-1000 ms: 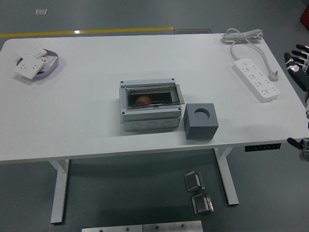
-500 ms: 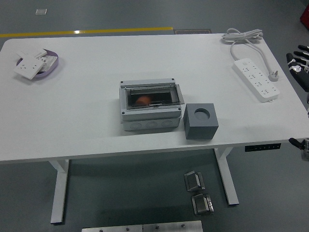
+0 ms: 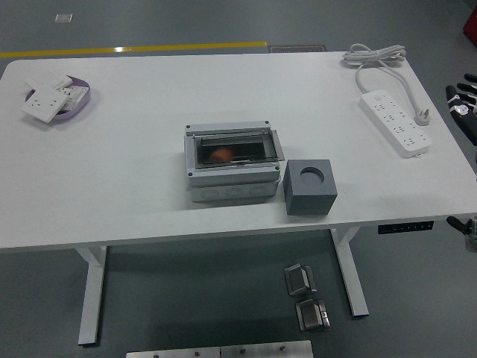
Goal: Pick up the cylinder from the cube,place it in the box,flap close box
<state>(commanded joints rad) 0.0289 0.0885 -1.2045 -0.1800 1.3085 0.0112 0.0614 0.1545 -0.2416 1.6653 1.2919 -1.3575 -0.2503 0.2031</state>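
Box: you have a light grey plastic enclosure box [image 3: 229, 164] mid-table, its smoky transparent flap down over the window.
Cylinder: a small orange object [image 3: 220, 154] shows through the flap, inside the box (shape blurred).
Cube: dark grey block [image 3: 309, 187] with a round empty socket on top, just right of the box.
Right hand: black fingers [image 3: 463, 104] at the picture's right edge, off the table, touching nothing; you cannot tell how far open.
Table: white rectangular top [image 3: 134, 194].
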